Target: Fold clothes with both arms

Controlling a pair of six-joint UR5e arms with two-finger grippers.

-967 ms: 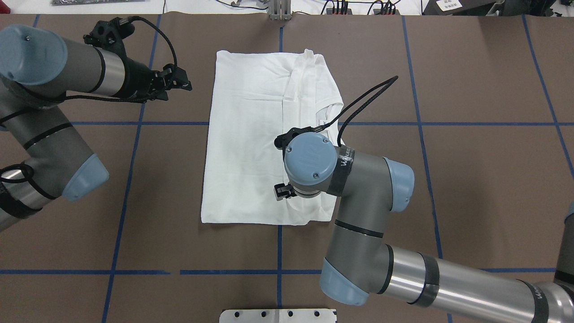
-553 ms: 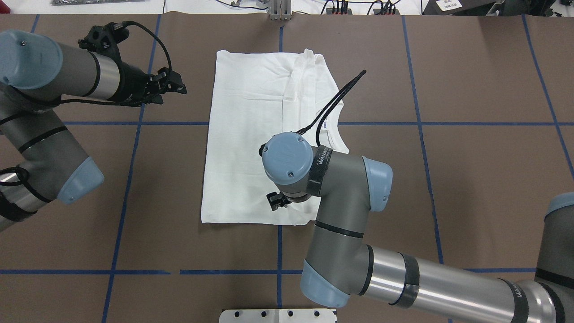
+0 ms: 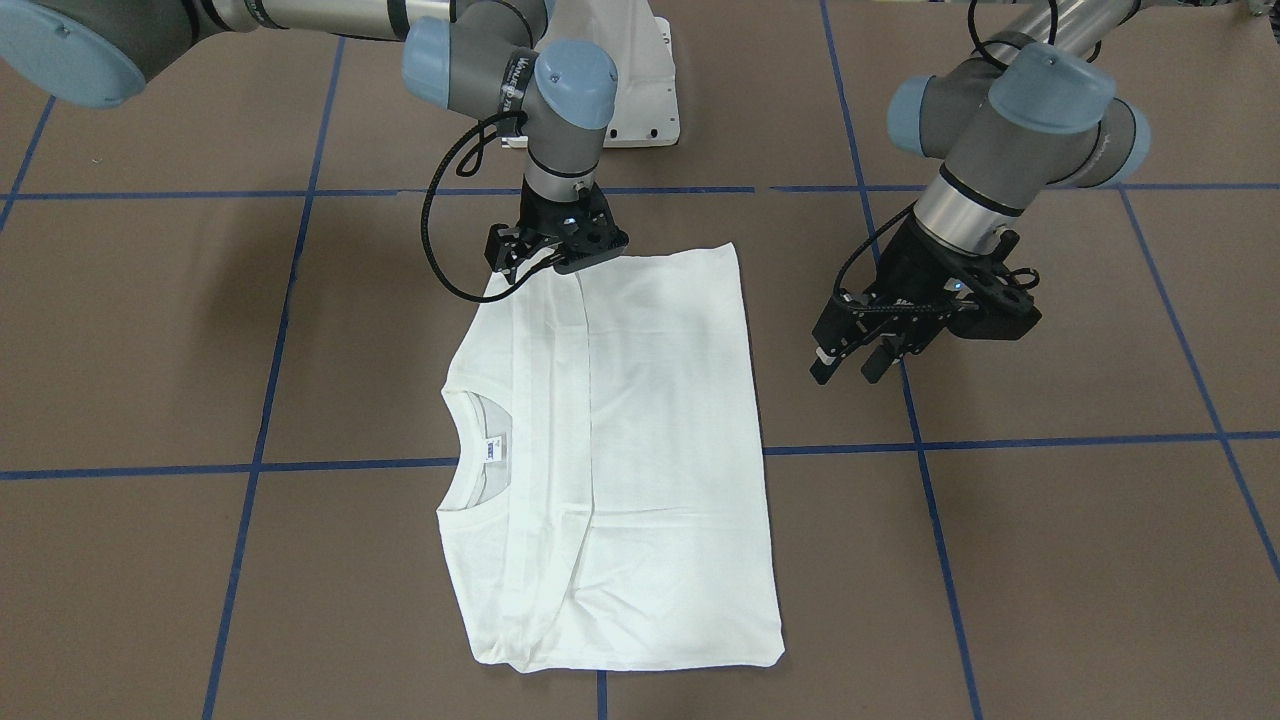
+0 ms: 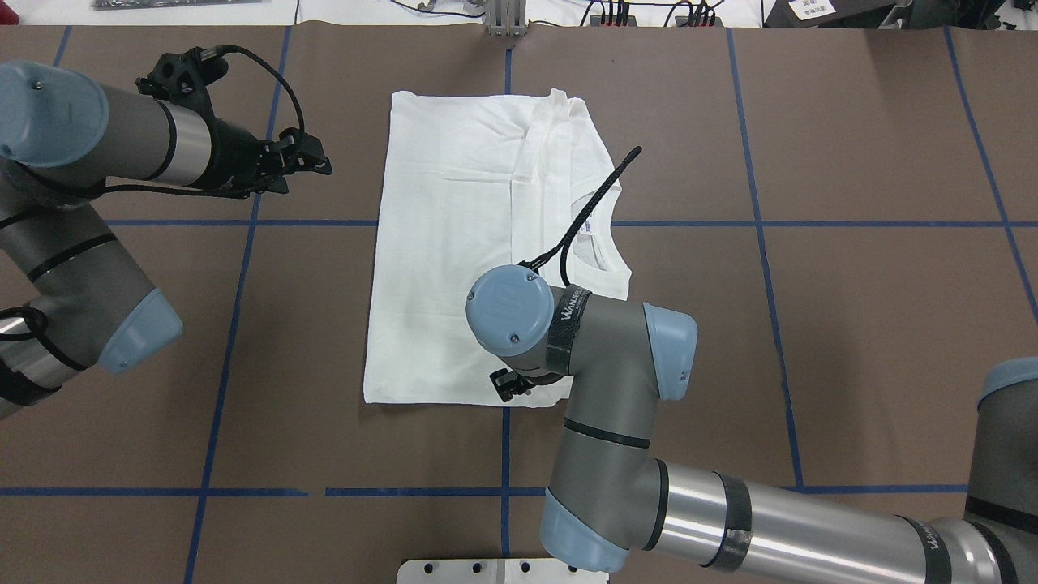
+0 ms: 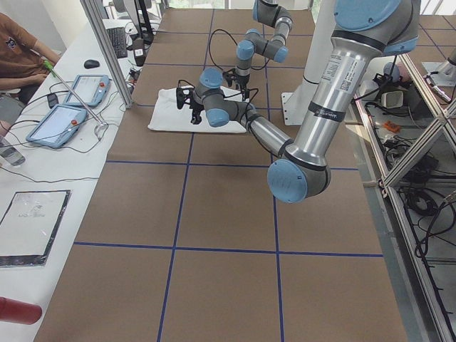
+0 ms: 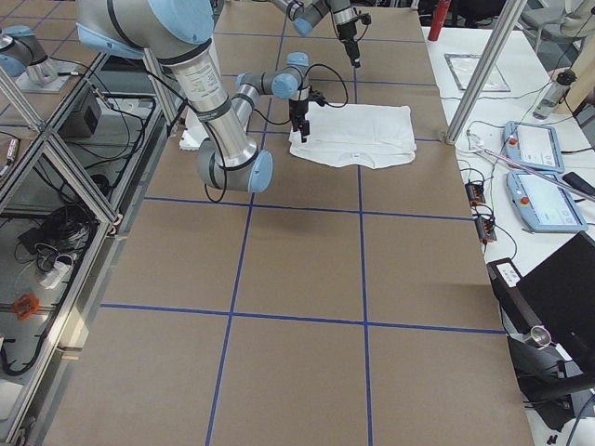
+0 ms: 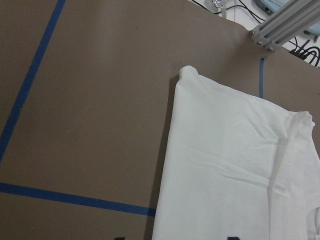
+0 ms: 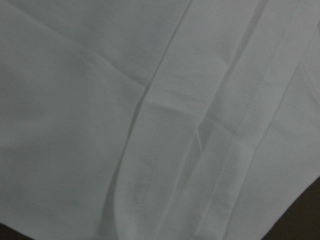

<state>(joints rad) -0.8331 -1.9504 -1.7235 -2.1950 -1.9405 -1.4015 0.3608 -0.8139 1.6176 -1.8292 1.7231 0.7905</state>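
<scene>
The white shirt (image 4: 446, 243) lies folded into a tall rectangle at the table's middle. Its collar (image 3: 475, 455) and neck label (image 3: 493, 450) face up on the right arm's side. My right gripper (image 3: 555, 262) points straight down onto the shirt's edge nearest the robot, and its jaws look open. The right arm's wrist (image 4: 511, 312) hides most of it from overhead. The right wrist view is filled with close white cloth (image 8: 125, 100) and seams. My left gripper (image 3: 848, 368) hovers open and empty over bare table, left of the shirt (image 7: 225, 175).
Brown table cover carries a grid of blue tape lines (image 4: 235, 324). The white base plate (image 4: 503, 570) sits at the robot-side edge and an aluminium post (image 4: 507, 16) at the far edge. Tablets (image 5: 68, 117) and a seated person (image 5: 18, 50) are beyond the far side.
The right arm has moved slightly toward the robot, bringing its gripper to the shirt's near edge. The left gripper drew back slightly to the left. The shirt has not moved.
</scene>
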